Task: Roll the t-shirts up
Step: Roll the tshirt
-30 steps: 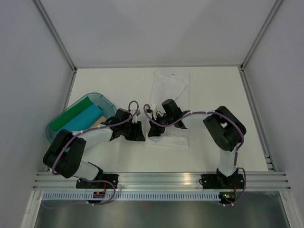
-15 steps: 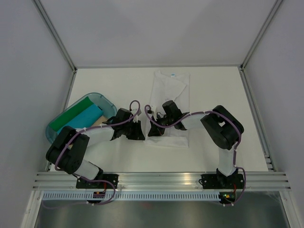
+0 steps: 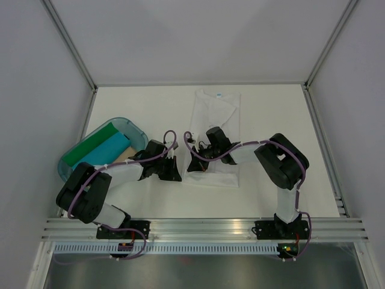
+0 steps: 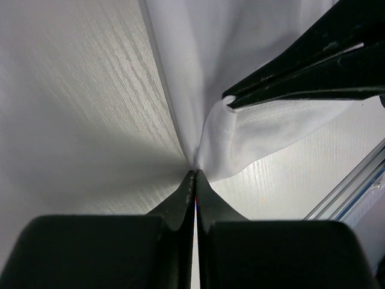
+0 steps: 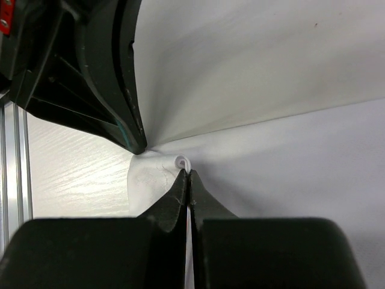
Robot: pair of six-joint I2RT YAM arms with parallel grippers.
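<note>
While the white t-shirt (image 3: 218, 120) lies flat on the table (image 3: 271, 108), both arms reach in to its near left corner. The shirt's collar points to the far edge, a small blue neck label (image 3: 219, 94) showing, and its hem stops about three quarters of the way back to the near edge.

The left arm (image 3: 114, 174) rises from its base at the near edge and bends sharply at the elbow towards the left edge. From there it stretches low and rightwards across the table. The left gripper (image 3: 180, 173) meets the shirt's left side with its jaws pressed together. In its wrist view the cloth gathers to a point right at the tips, pinched there.

The right arm (image 3: 252, 150) stands up from its base, folds over at the elbow, and stretches leftwards above the shirt with its wrist angled down. The right gripper (image 3: 192, 170) is closed too, with a small curl of hem caught at its tips.

The two grippers sit just beside each other, and the corner of cloth between them is drawn up into a small fold.

Near the left edge sits a translucent teal tub (image 3: 65, 168). It holds a green roll (image 3: 90, 144) and a turquoise roll (image 3: 108, 150) side by side. A sliver of a tan roll (image 3: 122, 156) shows beside them, partly hidden by the left arm.
</note>
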